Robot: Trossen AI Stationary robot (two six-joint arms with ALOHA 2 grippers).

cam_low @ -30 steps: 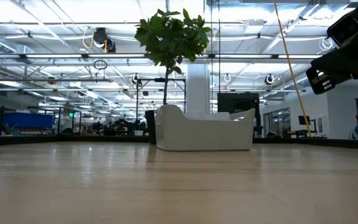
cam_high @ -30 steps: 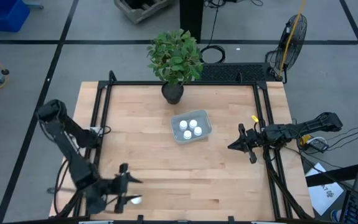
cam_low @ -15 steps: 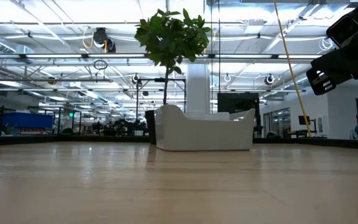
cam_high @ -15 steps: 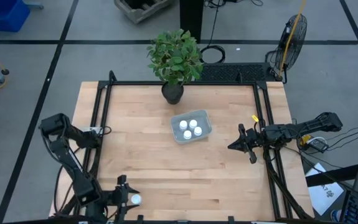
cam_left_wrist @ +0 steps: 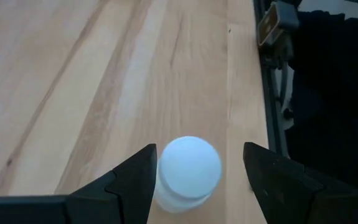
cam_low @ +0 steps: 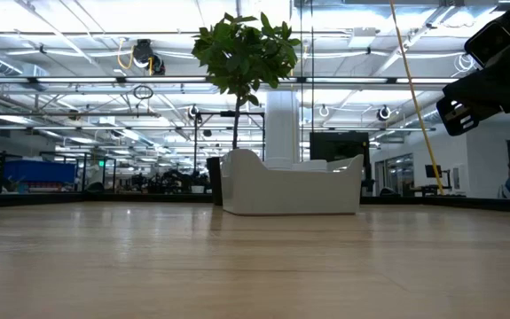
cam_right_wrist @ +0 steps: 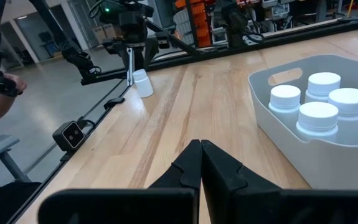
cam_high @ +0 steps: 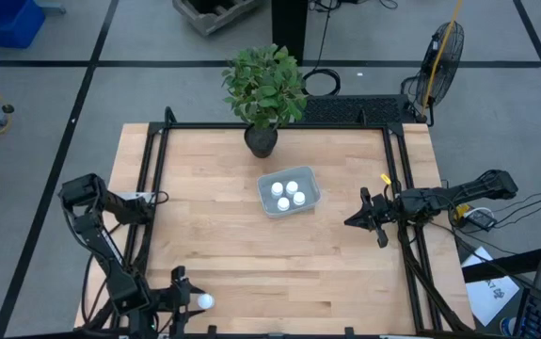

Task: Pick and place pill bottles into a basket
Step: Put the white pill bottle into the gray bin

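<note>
One white pill bottle (cam_high: 204, 302) stands upright on the table by its near edge. It also shows in the left wrist view (cam_left_wrist: 188, 172) and far off in the right wrist view (cam_right_wrist: 142, 83). My left gripper (cam_high: 182, 294) is open, with one finger on each side of this bottle (cam_left_wrist: 197, 186). The pale grey-blue basket (cam_high: 311, 195) sits mid-table and holds several white bottles (cam_right_wrist: 319, 99). My right gripper (cam_high: 353, 221) is shut and empty at the table's right, pointing toward the basket (cam_right_wrist: 272, 134). My left gripper's fingers slant down from the table's left, one on each side of the standing bottle. One finger (cam_left_wrist: 142, 180) lies right against the bottle's side (cam_left_wrist: 163, 177); I cannot tell whether it touches. The other finger (cam_left_wrist: 263, 180) stands apart from it.
A dark pot with a green plant (cam_high: 262, 94) stands at the table's far edge, behind the basket. Black frame rails (cam_high: 150, 188) run along the table's left, right and far sides. Bare wood lies between the near bottle and the basket.
My left gripper has drawn back a little toward the table's near left corner, still open beside the bottle. The bottle has stayed where it was.
</note>
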